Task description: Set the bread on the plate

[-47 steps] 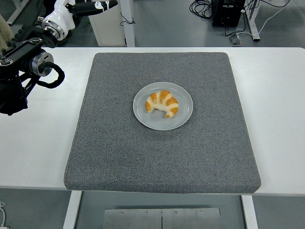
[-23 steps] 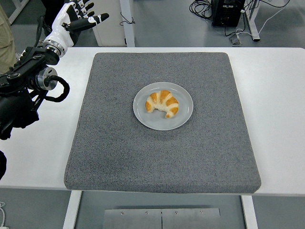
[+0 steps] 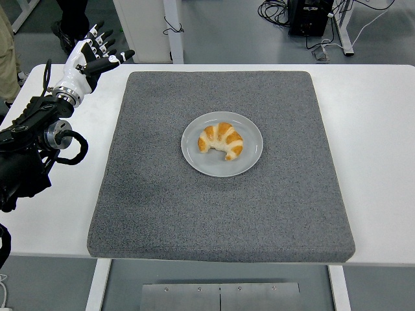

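Note:
A golden croissant-shaped bread (image 3: 221, 140) lies on a round pale grey plate (image 3: 249, 161) at the middle of a dark grey mat (image 3: 162, 201). My left hand (image 3: 93, 56) hovers over the table's far left corner, well away from the plate. Its black fingers (image 3: 114, 56) are spread and hold nothing. The black left arm (image 3: 29, 146) runs down along the left edge. No right arm shows in the head view.
The mat covers most of the white table (image 3: 376, 149). Beyond the far edge are a white cabinet (image 3: 139, 29), cables and a black box (image 3: 310, 16) on the floor. A person's legs (image 3: 72, 16) stand at the top left.
My left arm has drawn back and down toward the left edge, and the hand has dropped from the top of the picture to the table's far left corner. Bread and plate are unmoved.

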Available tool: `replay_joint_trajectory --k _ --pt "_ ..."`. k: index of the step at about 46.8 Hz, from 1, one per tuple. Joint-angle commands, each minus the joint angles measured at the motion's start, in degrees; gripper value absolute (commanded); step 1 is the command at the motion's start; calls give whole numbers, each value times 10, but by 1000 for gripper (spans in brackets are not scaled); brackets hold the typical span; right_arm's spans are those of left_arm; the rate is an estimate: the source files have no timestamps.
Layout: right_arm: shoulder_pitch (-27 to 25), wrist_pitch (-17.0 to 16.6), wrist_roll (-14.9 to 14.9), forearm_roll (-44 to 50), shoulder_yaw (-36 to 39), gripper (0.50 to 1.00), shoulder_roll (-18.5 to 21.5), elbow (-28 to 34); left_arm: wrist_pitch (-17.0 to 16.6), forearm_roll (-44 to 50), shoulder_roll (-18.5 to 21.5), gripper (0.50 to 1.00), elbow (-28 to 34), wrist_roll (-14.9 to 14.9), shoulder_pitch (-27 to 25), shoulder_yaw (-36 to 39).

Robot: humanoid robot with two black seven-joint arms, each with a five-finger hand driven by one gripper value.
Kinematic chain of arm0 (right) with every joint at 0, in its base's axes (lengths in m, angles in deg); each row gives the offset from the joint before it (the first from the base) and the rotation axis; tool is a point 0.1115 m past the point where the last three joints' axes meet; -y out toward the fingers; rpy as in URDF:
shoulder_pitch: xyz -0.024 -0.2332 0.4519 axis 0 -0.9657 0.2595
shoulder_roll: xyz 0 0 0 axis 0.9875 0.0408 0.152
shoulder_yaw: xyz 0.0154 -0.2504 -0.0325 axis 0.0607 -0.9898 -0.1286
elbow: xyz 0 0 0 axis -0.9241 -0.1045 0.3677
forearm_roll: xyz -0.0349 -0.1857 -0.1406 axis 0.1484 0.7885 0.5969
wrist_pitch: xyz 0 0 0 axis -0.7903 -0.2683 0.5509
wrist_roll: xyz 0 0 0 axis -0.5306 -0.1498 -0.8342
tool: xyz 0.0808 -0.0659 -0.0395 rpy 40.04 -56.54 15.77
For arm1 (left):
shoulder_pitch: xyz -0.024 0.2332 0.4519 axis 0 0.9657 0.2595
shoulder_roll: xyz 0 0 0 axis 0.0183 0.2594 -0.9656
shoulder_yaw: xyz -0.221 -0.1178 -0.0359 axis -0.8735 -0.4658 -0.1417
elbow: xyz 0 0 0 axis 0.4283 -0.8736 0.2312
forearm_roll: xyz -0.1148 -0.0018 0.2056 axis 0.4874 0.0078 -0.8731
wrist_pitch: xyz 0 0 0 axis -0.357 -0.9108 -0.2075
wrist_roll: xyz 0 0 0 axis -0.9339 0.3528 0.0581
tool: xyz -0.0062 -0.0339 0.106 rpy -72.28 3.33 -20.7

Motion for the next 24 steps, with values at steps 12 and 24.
replay_joint_trajectory --k 12,24 --pt "-3 0 0 0 1 1000 0 -4 1 2 -12 971 -4 1 23 -1" --pt "-8 1 0 0 4 1000 0 -2 0 21 -23 971 -9 5 34 0"
